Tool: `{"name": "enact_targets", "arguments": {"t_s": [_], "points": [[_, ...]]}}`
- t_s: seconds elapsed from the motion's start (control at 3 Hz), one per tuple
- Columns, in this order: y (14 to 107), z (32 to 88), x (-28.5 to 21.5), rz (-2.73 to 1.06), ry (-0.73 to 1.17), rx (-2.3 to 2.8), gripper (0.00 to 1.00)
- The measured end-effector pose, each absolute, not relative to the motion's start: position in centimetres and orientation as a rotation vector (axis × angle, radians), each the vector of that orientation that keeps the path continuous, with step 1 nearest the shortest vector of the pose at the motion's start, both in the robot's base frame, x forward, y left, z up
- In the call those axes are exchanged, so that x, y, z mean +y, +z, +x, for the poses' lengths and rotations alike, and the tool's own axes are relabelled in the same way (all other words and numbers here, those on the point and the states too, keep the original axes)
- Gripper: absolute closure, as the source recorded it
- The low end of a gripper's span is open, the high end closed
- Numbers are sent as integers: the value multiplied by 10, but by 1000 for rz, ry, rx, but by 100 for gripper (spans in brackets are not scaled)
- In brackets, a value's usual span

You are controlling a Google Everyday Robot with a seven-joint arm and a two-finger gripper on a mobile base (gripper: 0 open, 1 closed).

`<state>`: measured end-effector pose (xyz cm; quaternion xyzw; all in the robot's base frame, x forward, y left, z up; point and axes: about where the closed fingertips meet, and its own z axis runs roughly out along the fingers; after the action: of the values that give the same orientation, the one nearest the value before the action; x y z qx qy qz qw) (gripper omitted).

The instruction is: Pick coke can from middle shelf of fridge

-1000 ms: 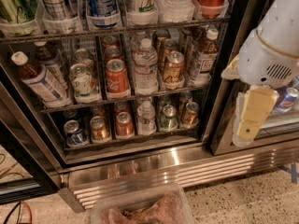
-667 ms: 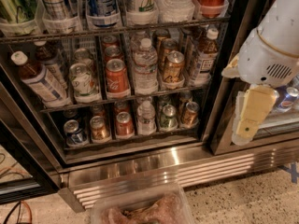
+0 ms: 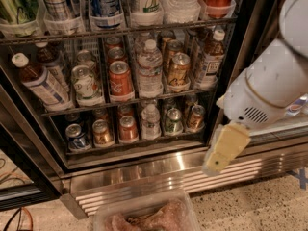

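Observation:
The fridge [image 3: 159, 177] stands in front of me with its shelves in plain view. The coke can [image 3: 120, 80], red with a silver top, stands upright at the front of a lane on the middle shelf [image 3: 144, 101], with more red cans behind it. My gripper [image 3: 225, 149], cream-coloured on a white arm, hangs at the right, outside the fridge by the black frame. It is below and well to the right of the coke can and touches nothing.
A green-and-white can [image 3: 86, 83] stands left of the coke can, a water bottle [image 3: 150, 69] and a gold-brown can [image 3: 179, 69] to its right. Brown bottles stand at both shelf ends. Several cans fill the lower shelf. A clear plastic tub [image 3: 144, 215] lies on the floor.
My arm and gripper have moved down and to the left, closer to the fridge frame. The cans and bottles have not moved.

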<state>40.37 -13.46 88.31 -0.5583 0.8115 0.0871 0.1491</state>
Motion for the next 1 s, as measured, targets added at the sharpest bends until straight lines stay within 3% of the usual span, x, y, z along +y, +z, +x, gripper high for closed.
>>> {"name": "enact_targets", "arguments": {"t_s": [1.0], "points": [[830, 395, -98, -1347, 407, 2427, 0]]}}
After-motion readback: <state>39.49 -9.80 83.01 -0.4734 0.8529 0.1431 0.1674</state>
